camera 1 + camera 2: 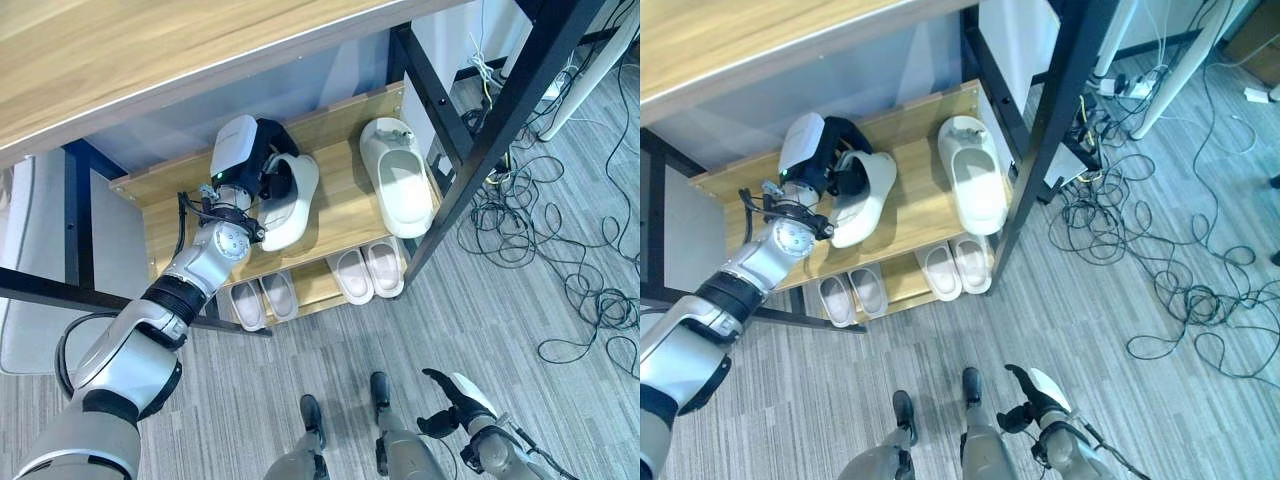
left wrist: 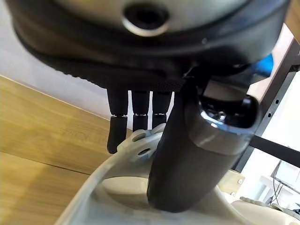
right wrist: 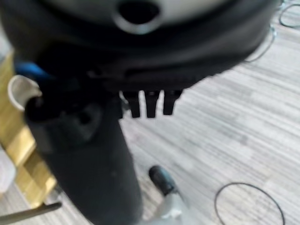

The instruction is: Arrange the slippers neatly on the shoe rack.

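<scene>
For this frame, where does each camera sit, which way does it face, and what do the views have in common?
Left eye view: on the head, looking down at the shoe rack; the left hand grips a white slipper, the right hand hangs low.
Right eye view: same head, same scene, slightly offset; a second slipper lies alongside.
Left wrist view: along the left hand, fingers and thumb pinching the slipper over the shelf.
Right wrist view: along the right hand, facing the grey floor.
Both eye views and the left wrist view share the gripped slipper.
</scene>
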Robot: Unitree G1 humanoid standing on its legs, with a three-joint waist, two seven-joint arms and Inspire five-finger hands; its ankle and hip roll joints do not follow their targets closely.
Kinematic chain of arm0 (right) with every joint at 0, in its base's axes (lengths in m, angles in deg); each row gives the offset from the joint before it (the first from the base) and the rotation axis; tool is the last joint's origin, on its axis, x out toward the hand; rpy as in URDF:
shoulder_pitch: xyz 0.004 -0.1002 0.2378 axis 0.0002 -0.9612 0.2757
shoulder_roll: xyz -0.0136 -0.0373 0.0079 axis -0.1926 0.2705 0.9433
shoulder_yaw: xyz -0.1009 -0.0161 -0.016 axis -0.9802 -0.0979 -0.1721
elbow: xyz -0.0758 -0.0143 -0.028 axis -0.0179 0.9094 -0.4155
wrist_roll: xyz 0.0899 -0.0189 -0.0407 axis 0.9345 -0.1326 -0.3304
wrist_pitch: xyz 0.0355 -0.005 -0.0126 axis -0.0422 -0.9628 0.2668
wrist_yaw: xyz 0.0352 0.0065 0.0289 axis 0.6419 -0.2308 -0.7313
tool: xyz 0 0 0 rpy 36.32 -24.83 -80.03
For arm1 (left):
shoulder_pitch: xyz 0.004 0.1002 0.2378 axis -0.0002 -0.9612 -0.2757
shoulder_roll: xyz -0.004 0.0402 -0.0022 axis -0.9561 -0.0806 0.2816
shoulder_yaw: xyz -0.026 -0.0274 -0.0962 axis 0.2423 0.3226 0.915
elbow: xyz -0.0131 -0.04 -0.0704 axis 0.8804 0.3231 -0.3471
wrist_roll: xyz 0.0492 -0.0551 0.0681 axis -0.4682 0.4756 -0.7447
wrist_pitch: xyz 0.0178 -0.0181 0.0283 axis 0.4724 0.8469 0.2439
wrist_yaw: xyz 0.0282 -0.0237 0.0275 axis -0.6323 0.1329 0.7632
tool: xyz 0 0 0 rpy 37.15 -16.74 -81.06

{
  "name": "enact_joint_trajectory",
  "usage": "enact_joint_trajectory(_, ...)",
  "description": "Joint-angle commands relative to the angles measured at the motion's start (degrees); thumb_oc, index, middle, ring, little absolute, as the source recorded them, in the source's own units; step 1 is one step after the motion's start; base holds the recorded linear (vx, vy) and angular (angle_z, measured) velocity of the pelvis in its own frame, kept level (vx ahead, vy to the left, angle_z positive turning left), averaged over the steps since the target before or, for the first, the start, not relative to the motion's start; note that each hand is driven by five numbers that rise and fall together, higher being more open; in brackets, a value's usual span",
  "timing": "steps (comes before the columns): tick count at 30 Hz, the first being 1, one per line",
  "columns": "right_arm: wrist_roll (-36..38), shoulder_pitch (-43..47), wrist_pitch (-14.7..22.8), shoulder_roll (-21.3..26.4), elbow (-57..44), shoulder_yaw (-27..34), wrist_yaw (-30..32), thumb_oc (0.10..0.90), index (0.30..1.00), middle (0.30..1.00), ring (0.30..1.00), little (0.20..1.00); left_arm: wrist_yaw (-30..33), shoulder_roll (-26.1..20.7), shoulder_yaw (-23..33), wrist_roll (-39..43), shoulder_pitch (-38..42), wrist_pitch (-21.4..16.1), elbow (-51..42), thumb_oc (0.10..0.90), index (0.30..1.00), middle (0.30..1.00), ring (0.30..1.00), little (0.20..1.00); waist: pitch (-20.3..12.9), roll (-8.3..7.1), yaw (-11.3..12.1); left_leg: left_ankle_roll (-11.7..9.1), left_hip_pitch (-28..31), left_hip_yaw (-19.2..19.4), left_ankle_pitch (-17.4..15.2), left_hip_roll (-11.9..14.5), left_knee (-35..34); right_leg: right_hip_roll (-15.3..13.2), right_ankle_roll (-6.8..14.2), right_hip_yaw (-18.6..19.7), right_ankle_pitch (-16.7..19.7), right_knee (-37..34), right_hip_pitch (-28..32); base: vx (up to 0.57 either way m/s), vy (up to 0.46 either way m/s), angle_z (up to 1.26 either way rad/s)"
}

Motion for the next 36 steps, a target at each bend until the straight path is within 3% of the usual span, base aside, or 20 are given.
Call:
enact_joint_trajectory(1,1.20,-1.83,2.15,0.00,-1.74,-1.33,2.12,0.800,0.900,0.900,0.900,0.900,5.17,-2.78,0.48,0.49,13.93,-2.80,4.06,0.400,0.300,0.300,0.300,0.300,-2.14,-1.85,-0.83,-1.96,0.66,-2.23,-2.99,-0.60,0.13,-4.37,6.72,-1.79,-5.58,0.36,2.07,0.00,0.000,0.00)
enact_joint_trajectory(6,1.24,-1.79,2.25,-0.34,-1.68,-1.71,2.51,0.800,0.900,0.900,0.900,0.900,5.81,-2.09,0.06,0.84,15.25,-2.92,4.27,0.400,0.300,0.300,0.300,0.300,-1.88,-1.80,-0.98,-2.04,0.39,-2.12,-2.96,-0.49,0.13,-4.27,6.63,-1.69,-5.63,0.36,1.78,0.00,0.000,0.00)
enact_joint_trajectory(7,1.19,-1.84,2.28,-0.38,-1.79,-1.69,2.66,0.800,0.900,0.900,0.900,0.900,5.80,-1.88,0.11,0.98,15.29,-2.92,4.33,0.544,0.516,0.516,0.516,0.516,-1.81,-1.72,-1.02,-2.04,0.44,-2.14,-2.97,-0.48,0.13,-4.24,6.60,-1.65,-5.67,0.36,1.78,0.03,-0.001,-0.01)
enact_joint_trajectory(8,1.16,-1.90,2.32,-0.29,-1.84,-1.73,2.69,0.800,0.900,0.900,0.900,0.900,5.73,-1.58,-0.01,1.22,15.50,-2.91,4.64,0.733,0.799,0.799,0.799,0.799,-1.77,-1.69,-1.06,-2.04,0.47,-2.16,-2.98,-0.48,0.13,-4.19,6.57,-1.57,-5.70,0.36,1.83,0.00,0.000,0.00)
enact_joint_trajectory(9,1.16,-1.90,2.32,-0.30,-1.85,-1.71,2.69,0.800,0.900,0.900,0.900,0.900,5.73,-1.56,-0.03,1.23,15.54,-2.93,4.69,0.800,0.900,0.900,0.900,0.900,-1.75,-1.69,-1.04,-2.04,0.48,-2.16,-2.98,-0.48,0.13,-4.19,6.56,-1.57,-5.71,0.36,1.84,0.00,0.000,0.00)
enact_joint_trajectory(15,1.36,-2.87,2.73,-0.38,-1.97,-1.26,2.86,0.800,0.900,0.900,0.900,0.900,4.27,0.37,-0.52,2.41,15.57,-3.33,4.26,0.800,0.900,0.900,0.900,0.900,-1.60,-1.18,-1.10,-2.09,1.30,-2.29,-3.19,-0.45,0.13,-4.13,6.29,-2.02,-6.21,0.37,2.61,0.01,-0.001,0.00)
enact_joint_trajectory(27,1.56,-1.80,4.19,0.23,-2.56,-1.35,4.45,0.800,0.900,0.900,0.900,0.900,5.35,6.25,1.28,-0.84,10.46,-3.13,1.12,0.800,0.900,0.900,0.900,0.900,0.05,-1.98,-0.41,-2.14,0.43,-3.40,-2.59,-0.31,0.13,-3.92,5.93,-3.47,-6.40,0.42,2.56,-0.02,-0.010,0.03)
enact_joint_trajectory(31,0.67,-0.19,3.62,-1.43,1.50,-3.15,5.31,0.800,0.900,0.900,0.900,0.900,6.67,9.16,2.32,-2.78,8.70,-1.78,0.75,0.800,0.900,0.900,0.900,0.900,-0.04,-1.67,-0.01,-2.28,0.28,-3.69,-2.47,-0.26,0.13,-3.83,5.81,-3.83,-6.58,0.47,2.62,-0.02,-0.003,0.10)
enact_joint_trajectory(36,0.67,1.12,3.36,-1.66,1.88,-3.92,5.28,0.800,0.900,0.900,0.900,0.900,6.63,9.05,2.48,-4.90,7.05,-1.64,-0.92,0.800,0.900,0.900,0.900,0.900,-0.09,-1.06,0.68,-2.52,0.22,-4.02,-2.26,-0.30,0.13,-3.93,5.73,-4.29,-6.75,0.41,2.89,-0.01,0.001,0.00)
